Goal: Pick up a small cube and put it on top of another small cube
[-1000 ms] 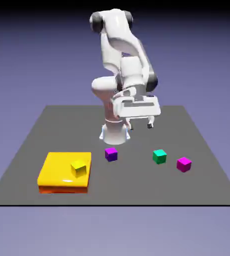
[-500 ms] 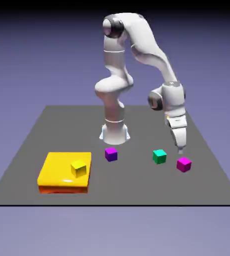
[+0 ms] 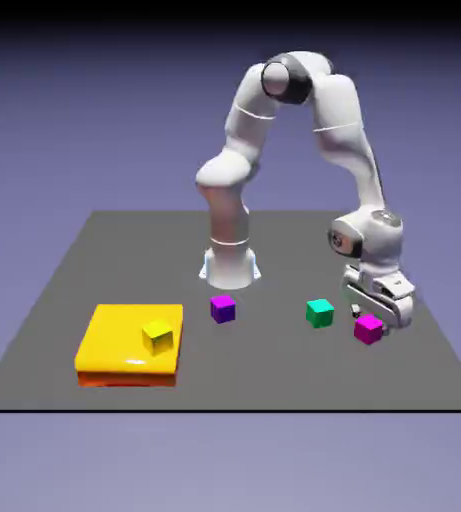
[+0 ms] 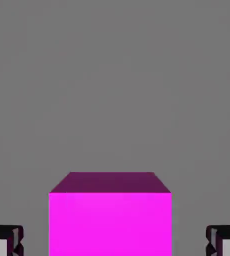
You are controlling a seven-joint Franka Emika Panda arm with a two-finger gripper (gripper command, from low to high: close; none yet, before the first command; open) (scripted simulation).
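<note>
Squarely between the spread fingers of the gripper (image 4: 115, 240) — untouched — the magenta cube (image 4: 110, 222) is presented face-on.

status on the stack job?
Tool open, down at the table, straddling magenta cube. Fingers apart from its sides, no grip yet. Green cube nearby; nothing in the way.

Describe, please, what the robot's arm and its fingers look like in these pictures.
The arm is glossy white, built of rounded, tube-like segments, with dark grey caps at the joints, one at the top bend and one near the wrist. It rises from a white cylindrical base. The hand is a white block. The fingers have small grey tips with dark edges. No cables or markings show.
</note>
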